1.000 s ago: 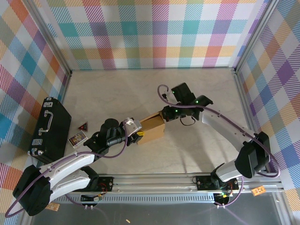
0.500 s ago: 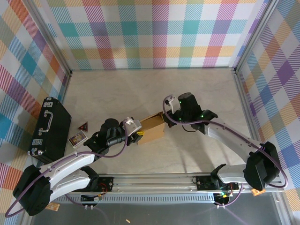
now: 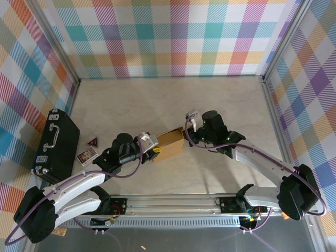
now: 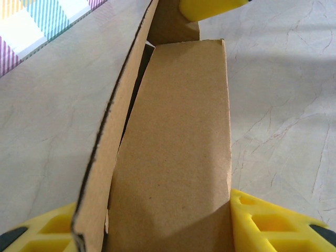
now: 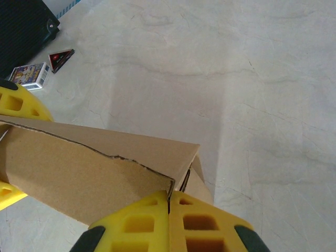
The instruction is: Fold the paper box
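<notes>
— Where the two arms meet over the counter [image 3: 157, 100], what is held, and how?

— Paper box [image 3: 169, 145]: brown cardboard, partly folded, near the counter's middle and closer to the front rail [image 3: 173, 202] than to the back wall [image 3: 173, 37]. The left fingers [image 4: 268, 220] stand half apart with the box's near end between them, clamping a wall together with a loose outer flap. The right fingers [image 5: 210, 210] are pressed together, tips at the box's opposite upper corner. Whether they nip the flap edge there cannot be told.

— Which edges should the reader note?

— In the right wrist view, the ragged top edge of the long wall runs from the left fingers to the corner fold just ahead of the right fingers, with a narrow gap beside that fold. In the left wrist view, a dark slit separates the leaning flap from the wall behind it.

— And the open room?

— Bare counter lies behind the box up to the back wall, and to its right as far as the side frame. To the left, near but apart from the box, lie a small triangular piece [image 3: 93, 140] and a printed packet [image 3: 85, 155]. Beyond them a black case [image 3: 55, 144] sits against the left wall.
</notes>
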